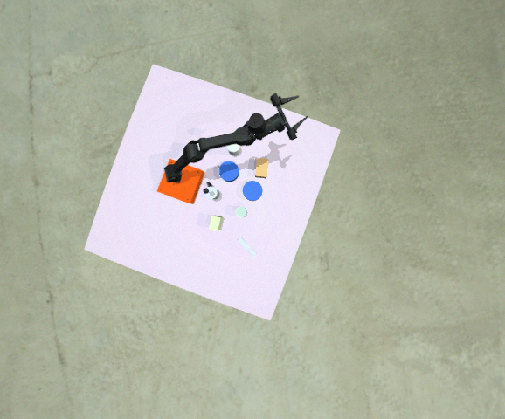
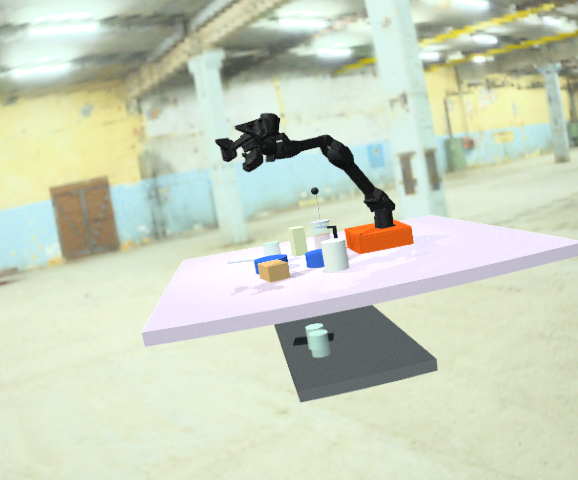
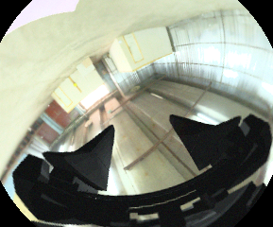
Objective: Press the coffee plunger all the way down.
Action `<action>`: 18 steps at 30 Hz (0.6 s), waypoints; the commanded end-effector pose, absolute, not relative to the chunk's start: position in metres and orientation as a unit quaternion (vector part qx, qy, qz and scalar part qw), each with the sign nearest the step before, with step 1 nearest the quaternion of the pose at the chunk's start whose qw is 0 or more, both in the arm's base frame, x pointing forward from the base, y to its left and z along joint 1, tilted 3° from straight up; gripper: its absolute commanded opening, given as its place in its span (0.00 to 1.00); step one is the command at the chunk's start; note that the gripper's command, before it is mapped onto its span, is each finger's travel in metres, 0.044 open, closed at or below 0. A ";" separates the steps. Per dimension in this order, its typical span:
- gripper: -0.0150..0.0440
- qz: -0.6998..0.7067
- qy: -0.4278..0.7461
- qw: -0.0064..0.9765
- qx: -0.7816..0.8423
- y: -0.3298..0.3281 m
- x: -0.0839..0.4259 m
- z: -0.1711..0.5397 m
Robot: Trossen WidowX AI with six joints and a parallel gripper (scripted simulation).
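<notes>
The coffee press (image 1: 213,193) (image 2: 321,238) stands upright on the table, close to the orange base block. Its plunger knob (image 1: 205,190) (image 2: 314,190) is black and sits high above the lid on a thin bare rod (image 2: 317,207), so the plunger is up. A black handle (image 2: 335,231) shows on the press's side. My gripper (image 1: 302,106) (image 3: 142,122) is open, with nothing between its fingers. It is high above the table near its far edge in the top view, well away from the press. The press does not show in the wrist view.
A white cylinder (image 1: 233,149) (image 2: 335,255), two blue discs (image 1: 229,171) (image 1: 252,190), a tan block (image 1: 261,168) (image 2: 274,270), a mint cylinder (image 1: 241,211), a pale yellow block (image 1: 215,223) (image 2: 297,241) and a pale strip (image 1: 246,247) lie around the press. The orange base block (image 1: 184,184) (image 2: 379,238) is beside it.
</notes>
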State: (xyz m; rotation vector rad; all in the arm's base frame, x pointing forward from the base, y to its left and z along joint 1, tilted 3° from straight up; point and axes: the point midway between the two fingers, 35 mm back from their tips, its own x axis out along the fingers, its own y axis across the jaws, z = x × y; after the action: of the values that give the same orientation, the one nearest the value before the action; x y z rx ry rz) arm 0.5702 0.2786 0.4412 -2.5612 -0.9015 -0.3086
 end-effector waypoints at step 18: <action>1.00 0.090 -0.098 0.662 -0.738 0.055 0.468 0.460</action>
State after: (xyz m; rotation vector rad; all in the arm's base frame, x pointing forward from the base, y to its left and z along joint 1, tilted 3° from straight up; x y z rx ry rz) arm 0.5084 0.0966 0.4706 -1.9236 -0.3905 0.1321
